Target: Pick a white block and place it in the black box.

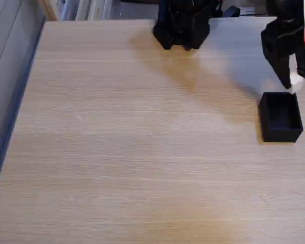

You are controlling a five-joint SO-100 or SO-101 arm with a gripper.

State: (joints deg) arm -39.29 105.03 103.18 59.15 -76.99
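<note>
Fixed view. The claw (294, 81) is closed on the white block (296, 80), holding it in the air just above the far rim of the black box (280, 117). Released here, the block would probably strike that rim and tumble onto the bench (142, 152) behind. Below the claw, the box cavity is open; the picture's right edge lies close.

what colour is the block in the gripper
White; the white block shows best in the fixed view.
</note>
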